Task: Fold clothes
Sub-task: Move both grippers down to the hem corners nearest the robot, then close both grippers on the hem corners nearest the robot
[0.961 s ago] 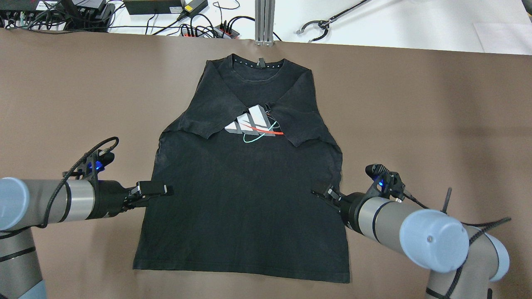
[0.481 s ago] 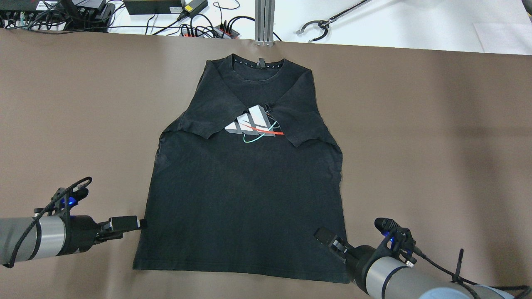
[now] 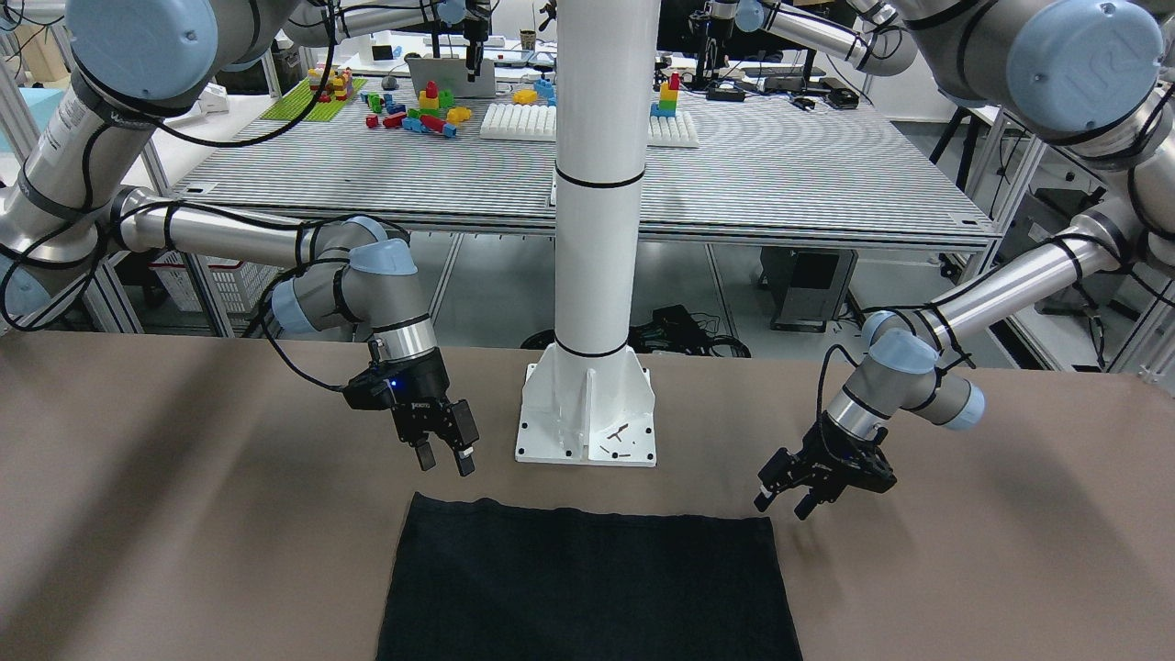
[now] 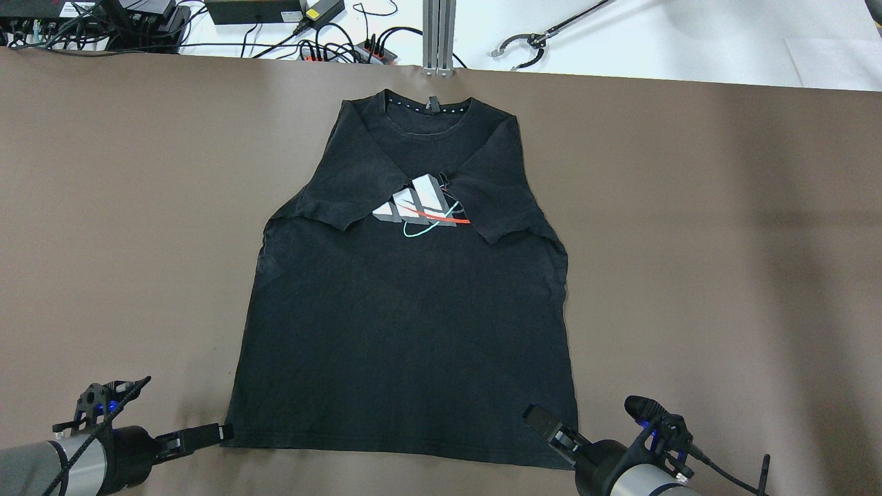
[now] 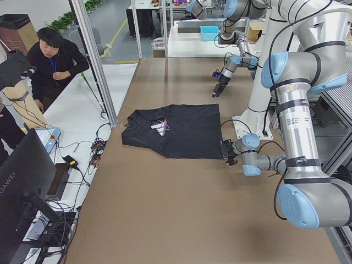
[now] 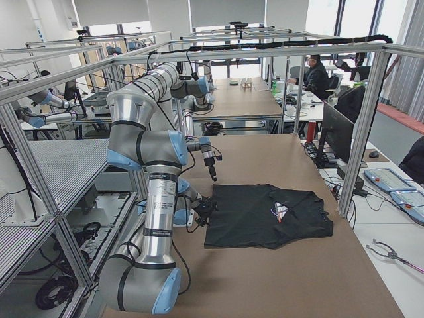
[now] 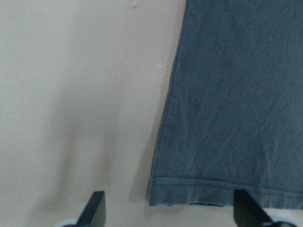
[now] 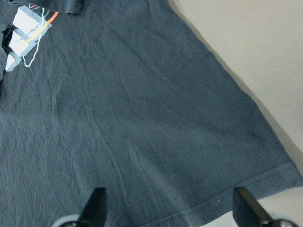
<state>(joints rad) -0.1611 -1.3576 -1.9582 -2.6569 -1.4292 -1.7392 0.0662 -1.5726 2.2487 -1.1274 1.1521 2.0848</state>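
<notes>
We've got the black shirt (image 4: 413,324) flat on the table (image 4: 723,275), left gripper (image 3: 782,505) and right gripper (image 3: 445,464) spread wide at its hem corners, so we'd pinch both corners, the left one first, and lift evenly

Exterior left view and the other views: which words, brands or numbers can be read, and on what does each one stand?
"HUAWEI": on the back of the black monitor.
White lettering on the body of the right tool: too small to read.
Black T-shirt: the chest print is a striped emblem without letters; the neck tag is too small to read.
</notes>
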